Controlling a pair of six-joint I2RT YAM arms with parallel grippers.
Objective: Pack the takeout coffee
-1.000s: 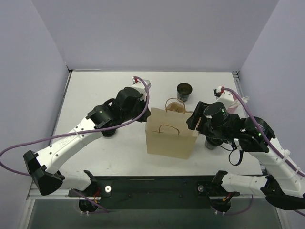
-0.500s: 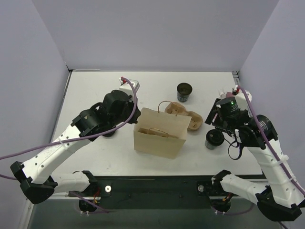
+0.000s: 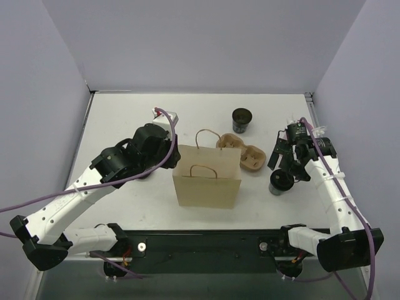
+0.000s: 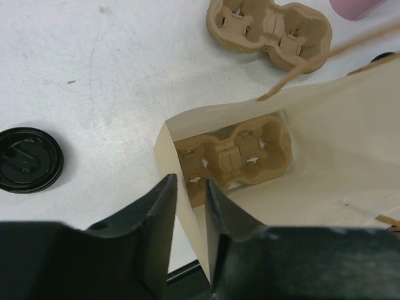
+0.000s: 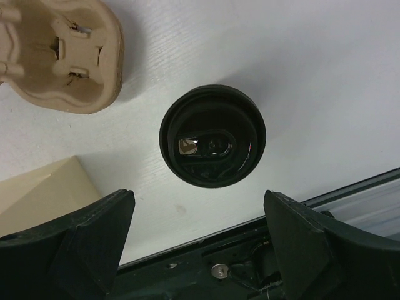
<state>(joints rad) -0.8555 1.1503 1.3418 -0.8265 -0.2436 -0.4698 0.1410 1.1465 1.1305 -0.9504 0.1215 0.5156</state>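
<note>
A brown paper bag (image 3: pixel 206 182) stands upright and open mid-table. A pulp cup carrier (image 4: pixel 234 156) lies inside it. A second carrier (image 3: pixel 242 153) rests on the table just right of the bag. My left gripper (image 4: pixel 190 184) straddles the bag's left top edge, jaws slightly apart, the paper loose between them. A coffee cup with a black lid (image 5: pixel 212 135) stands right of the bag. My right gripper (image 5: pixel 200 240) hovers above it, wide open and empty. Another cup, without a lid, stands farther back.
The table's front edge and black frame (image 5: pixel 250 262) lie right below the near cup. Grey walls close in the back and both sides. The bag's twisted handles (image 3: pixel 206 134) stick up above its mouth.
The left jaws have loosened from a shut grip on the bag's edge. The bag has shifted left. The right gripper has pulled back from the bag to above the near cup and opened wider.
</note>
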